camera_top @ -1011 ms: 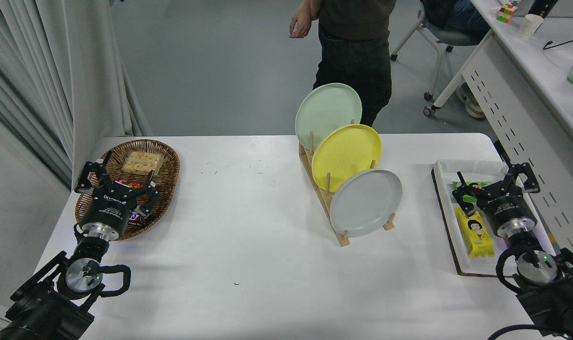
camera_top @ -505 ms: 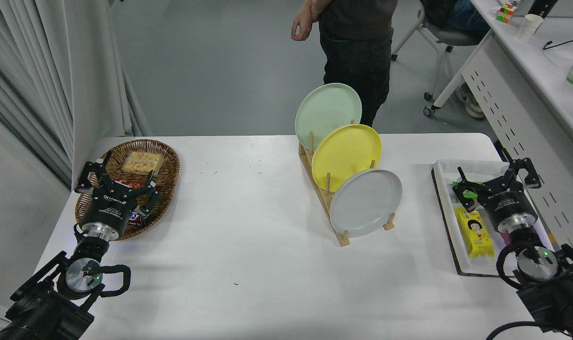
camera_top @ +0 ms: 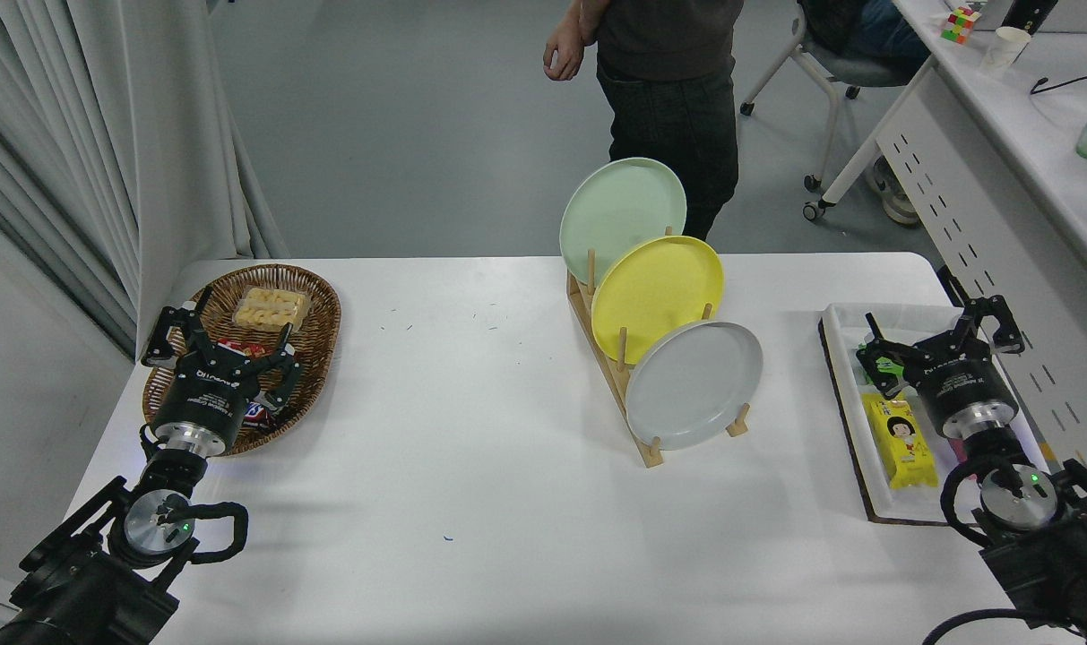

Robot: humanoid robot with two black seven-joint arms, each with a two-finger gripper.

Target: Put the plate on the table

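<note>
The pale gray plate [camera_top: 694, 385] stands on edge in the front slot of a wooden rack [camera_top: 612, 372] on the white table [camera_top: 471, 466]. A yellow plate [camera_top: 657, 297] and a mint-green plate [camera_top: 622, 219] stand behind it in the same rack. My right gripper [camera_top: 936, 339] is open and empty, over the white tray at the right, well to the right of the gray plate. My left gripper [camera_top: 216, 330] is open and parked at the lower left, over the wicker basket's near edge.
A wicker basket [camera_top: 314, 345] with snacks sits at the left. A white tray [camera_top: 843, 394] at the right holds a yellow packet [camera_top: 901, 441] and a green item. A person [camera_top: 668, 81] stands beyond the far edge. A white desk [camera_top: 1000, 134] is at the far right.
My right gripper has moved a little farther from me over the tray. The person has shifted slightly. The plates and left arm have not moved.
</note>
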